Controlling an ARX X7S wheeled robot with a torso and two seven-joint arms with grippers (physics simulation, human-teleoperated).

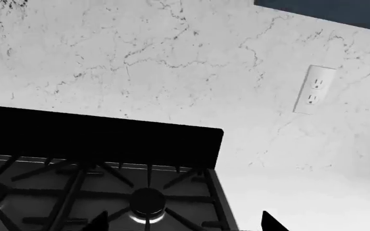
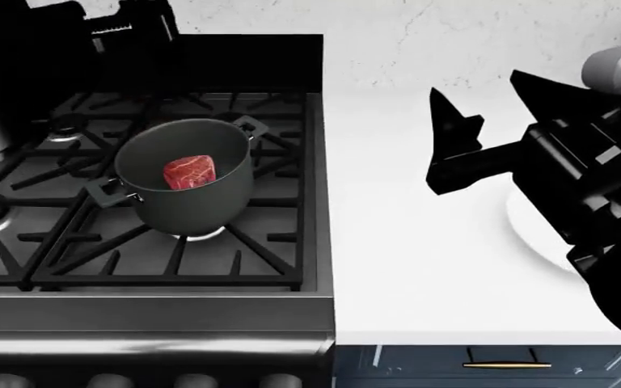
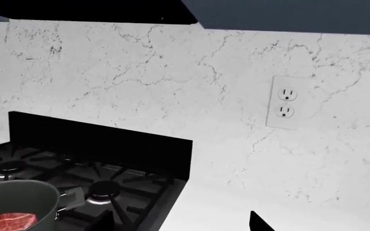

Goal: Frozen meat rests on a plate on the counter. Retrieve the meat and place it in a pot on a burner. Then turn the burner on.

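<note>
The dark grey pot (image 2: 187, 194) stands on the front right burner (image 2: 198, 235) of the stove. The frozen meat (image 2: 188, 171) lies inside it, red with pale marbling. In the right wrist view the pot (image 3: 17, 199) and the meat (image 3: 10, 222) sit at a lower corner. My right gripper (image 2: 475, 87) hangs open over the white counter (image 2: 419, 242) to the right of the stove, holding nothing. The white plate (image 2: 529, 226) lies mostly hidden under my right arm. My left gripper (image 1: 185, 224) is open above the stove's rear, both fingertips left of the counter edge.
Black cast-iron grates (image 2: 278, 242) cover several burners. A rear burner (image 1: 148, 201) lies below my left gripper. The black backguard (image 2: 256, 61) rises behind the stove. Knobs (image 2: 106, 380) line the stove front. A wall outlet (image 3: 284, 102) sits on the marble backsplash. A brass-handled drawer (image 2: 504, 365) is below the counter.
</note>
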